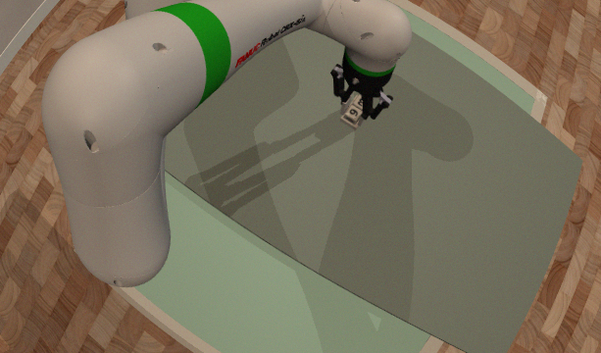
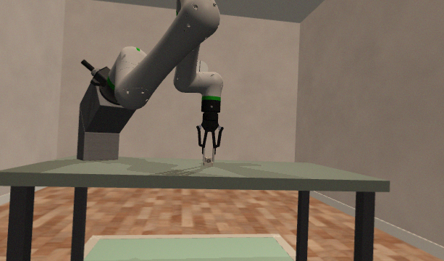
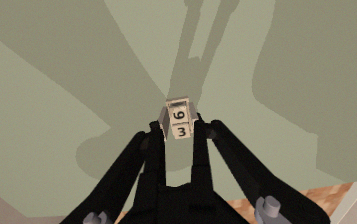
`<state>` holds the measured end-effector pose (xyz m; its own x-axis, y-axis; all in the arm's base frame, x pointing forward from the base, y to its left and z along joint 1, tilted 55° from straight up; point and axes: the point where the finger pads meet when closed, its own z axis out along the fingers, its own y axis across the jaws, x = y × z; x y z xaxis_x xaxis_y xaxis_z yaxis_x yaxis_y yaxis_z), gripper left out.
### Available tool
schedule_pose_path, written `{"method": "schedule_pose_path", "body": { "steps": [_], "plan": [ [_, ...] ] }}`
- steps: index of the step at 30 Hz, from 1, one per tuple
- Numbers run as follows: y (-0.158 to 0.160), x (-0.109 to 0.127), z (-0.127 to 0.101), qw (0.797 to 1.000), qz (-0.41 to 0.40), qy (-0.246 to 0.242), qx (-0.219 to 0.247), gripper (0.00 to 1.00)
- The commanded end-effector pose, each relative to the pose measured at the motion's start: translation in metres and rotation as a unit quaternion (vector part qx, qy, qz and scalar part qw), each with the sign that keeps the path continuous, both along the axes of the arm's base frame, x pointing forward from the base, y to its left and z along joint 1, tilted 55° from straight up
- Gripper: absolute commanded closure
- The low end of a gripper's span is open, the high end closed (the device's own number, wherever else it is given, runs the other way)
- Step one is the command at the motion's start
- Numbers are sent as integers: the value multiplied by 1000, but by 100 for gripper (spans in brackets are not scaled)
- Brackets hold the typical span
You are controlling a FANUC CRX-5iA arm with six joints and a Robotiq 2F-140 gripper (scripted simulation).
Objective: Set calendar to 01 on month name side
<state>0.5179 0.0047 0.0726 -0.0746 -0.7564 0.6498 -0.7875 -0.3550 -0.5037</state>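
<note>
The calendar is small and stands low at the table. Its light tray [image 1: 350,125] [image 3: 177,99] shows an end edge in the top view and the wrist view. A cube face [image 1: 353,113] [image 3: 179,115] shows a sideways 6 or 9. Beside it a second face [image 3: 181,132] shows a 3; I cannot tell surely whether it belongs to the other cube. In the exterior view a face [image 2: 208,160] shows a small round digit. The month's name cannot be read. My gripper [image 2: 208,156] [image 3: 178,111] points down, narrowly open, with its fingertips on either side of the calendar.
The grey-green table [image 1: 476,221] [image 2: 279,175] carries the arm's base [image 2: 101,145] at its back left. The arm [image 1: 109,98] reaches over the table, and its shadows fall across the table top around the calendar.
</note>
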Motion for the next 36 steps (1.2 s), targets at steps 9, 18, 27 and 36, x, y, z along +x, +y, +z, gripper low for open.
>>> {"method": "schedule_pose_path", "body": {
  "steps": [9,18,27,36],
  "plan": [
    [0,0,0,1000,0,0,0,72],
    [2,-2,2,1000,0,0,0,72],
    [21,-23,22,1000,0,0,0,72],
    [41,-46,42,1000,0,0,0,72]
  ]
}}
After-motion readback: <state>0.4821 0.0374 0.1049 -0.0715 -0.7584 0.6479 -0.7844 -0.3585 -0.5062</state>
